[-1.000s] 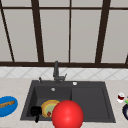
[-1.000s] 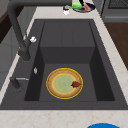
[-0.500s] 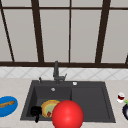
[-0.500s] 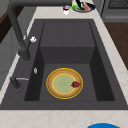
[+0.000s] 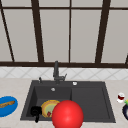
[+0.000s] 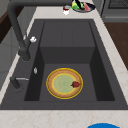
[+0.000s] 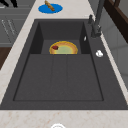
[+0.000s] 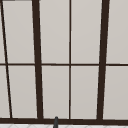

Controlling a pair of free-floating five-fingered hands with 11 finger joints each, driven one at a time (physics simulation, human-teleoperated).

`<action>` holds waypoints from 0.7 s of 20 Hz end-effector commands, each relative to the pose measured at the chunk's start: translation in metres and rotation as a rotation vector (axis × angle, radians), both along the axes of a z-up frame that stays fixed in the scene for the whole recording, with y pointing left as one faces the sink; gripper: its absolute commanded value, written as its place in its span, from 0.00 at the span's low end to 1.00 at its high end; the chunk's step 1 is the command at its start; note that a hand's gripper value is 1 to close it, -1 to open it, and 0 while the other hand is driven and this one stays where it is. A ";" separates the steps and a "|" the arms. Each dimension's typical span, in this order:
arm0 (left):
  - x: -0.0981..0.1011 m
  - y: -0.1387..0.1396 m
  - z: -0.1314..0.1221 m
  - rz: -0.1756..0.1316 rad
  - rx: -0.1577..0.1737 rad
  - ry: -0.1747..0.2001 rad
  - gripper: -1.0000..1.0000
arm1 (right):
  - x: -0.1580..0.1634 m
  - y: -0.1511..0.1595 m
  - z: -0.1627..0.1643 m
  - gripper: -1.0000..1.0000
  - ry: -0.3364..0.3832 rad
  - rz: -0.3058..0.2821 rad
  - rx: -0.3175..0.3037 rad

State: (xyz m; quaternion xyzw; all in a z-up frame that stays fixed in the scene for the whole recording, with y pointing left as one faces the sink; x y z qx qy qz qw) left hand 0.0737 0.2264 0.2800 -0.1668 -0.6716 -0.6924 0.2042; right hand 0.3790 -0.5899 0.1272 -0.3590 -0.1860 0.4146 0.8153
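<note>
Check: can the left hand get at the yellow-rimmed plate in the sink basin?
Probably yes. In the front view the left hand shows just left of the plate, with nothing between them; the red ball overlaps its other side.

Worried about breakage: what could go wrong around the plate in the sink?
The left hand hangs well away from the round yellow-rimmed plate in the black sink basin; a bump might chip it. The small dark red piece near the plate's rim could slide off.

Left hand (image 5: 35,111) hangs low at front; fingers unclear
</note>
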 end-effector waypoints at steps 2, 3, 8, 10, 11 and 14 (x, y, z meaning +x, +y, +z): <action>0.000 0.000 0.000 0.000 0.000 0.000 0.50 | -0.010 0.008 -0.027 1.00 0.004 -0.086 -0.025; 0.000 0.000 0.000 0.000 0.000 0.000 0.50 | -0.011 0.004 -0.023 1.00 0.023 -0.049 -0.031; 0.000 0.000 0.000 0.000 0.000 0.000 0.50 | 0.016 -0.022 0.007 1.00 0.122 0.123 0.023; 0.000 0.000 0.000 0.000 0.000 0.000 0.50 | 0.028 -0.025 0.017 1.00 0.170 0.170 0.001; 0.000 0.000 0.000 0.000 0.000 0.000 0.50 | 0.032 -0.028 0.020 1.00 0.197 0.183 -0.012; 0.000 0.000 0.000 0.000 0.000 0.000 0.50 | 0.045 -0.032 0.032 1.00 0.291 0.215 -0.015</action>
